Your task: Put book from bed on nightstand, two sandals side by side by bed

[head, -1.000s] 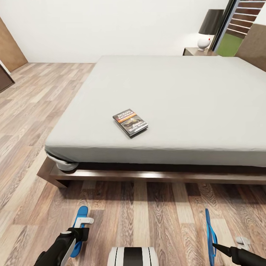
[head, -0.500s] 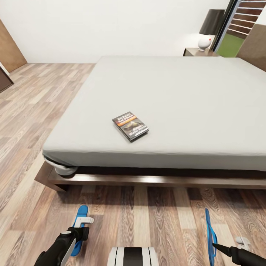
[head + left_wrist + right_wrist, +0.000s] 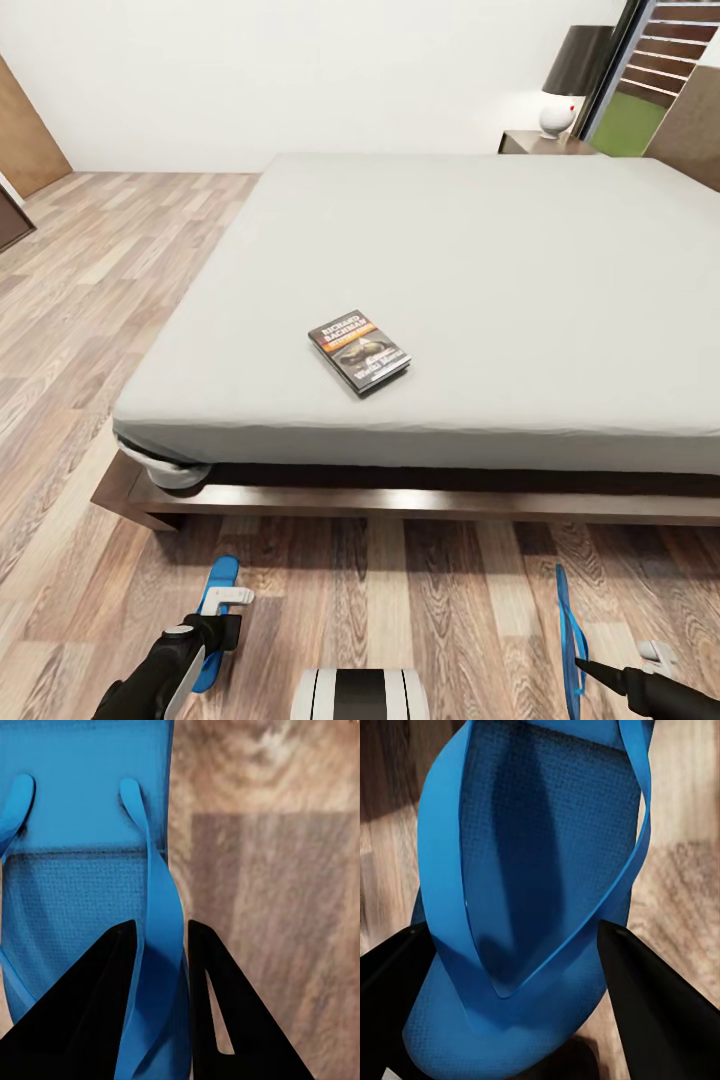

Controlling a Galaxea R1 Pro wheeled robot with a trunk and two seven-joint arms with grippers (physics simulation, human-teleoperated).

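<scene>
Blue sandals, two: left sandal [image 3: 214, 610] in left gripper [image 3: 161, 967], right sandal [image 3: 570, 640] in right gripper [image 3: 510, 967] (one book [image 3: 359, 351] on bed [image 3: 560, 300]).

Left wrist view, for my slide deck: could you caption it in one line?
Left gripper fingers pinch a blue sandal strap above the wood floor.

The book [image 3: 359, 351] is lying flat, cover up, near the grey bed's [image 3: 480, 260] front edge. Two blue sandals [image 3: 214, 620] [image 3: 570, 640] are hanging above the plank floor, well apart.
</scene>
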